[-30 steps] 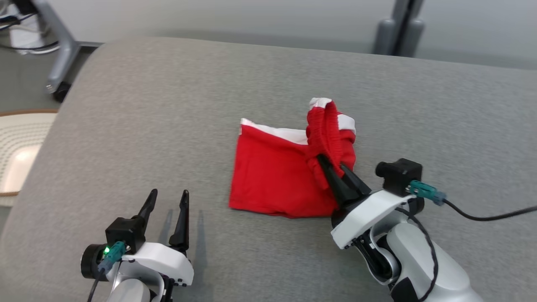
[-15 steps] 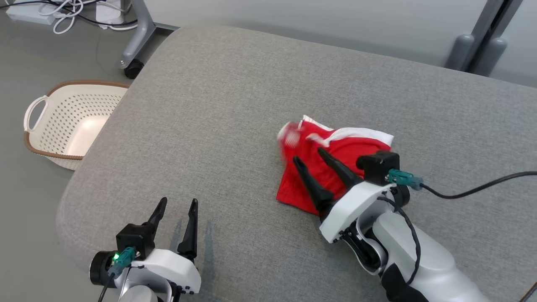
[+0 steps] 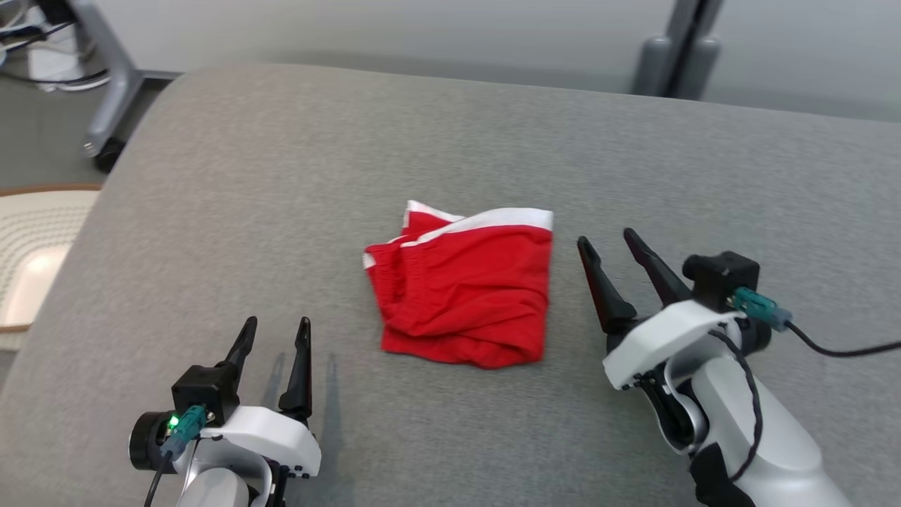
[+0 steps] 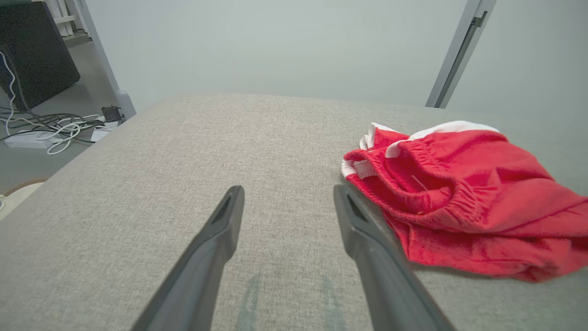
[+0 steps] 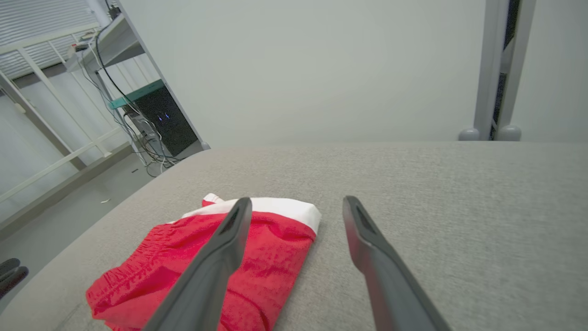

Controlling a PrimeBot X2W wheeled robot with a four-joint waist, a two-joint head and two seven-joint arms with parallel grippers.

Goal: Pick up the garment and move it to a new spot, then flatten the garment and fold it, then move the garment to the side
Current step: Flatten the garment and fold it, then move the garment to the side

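Note:
The garment (image 3: 464, 296), red shorts with white trim, lies folded in a rumpled square on the grey cushioned surface (image 3: 281, 176). It also shows as the red garment (image 4: 464, 197) at the right of the left wrist view and the garment (image 5: 220, 271) at the lower left of the right wrist view. My right gripper (image 3: 605, 239) stands open just right of the garment, not touching it, nothing between its fingers. My left gripper (image 3: 276, 325) is open near the front left, well clear of the cloth.
A cream perforated basket (image 3: 35, 253) with a brown rim sits on the floor off the left edge. A wheeled stand leg (image 3: 105, 105) and cables are at the far left, a grey post (image 3: 679, 56) behind the surface.
My right gripper opened, let go of the garment's waistband and pulled back to the right. The lifted part dropped, leaving the garment folded over. The head camera swung about between frames.

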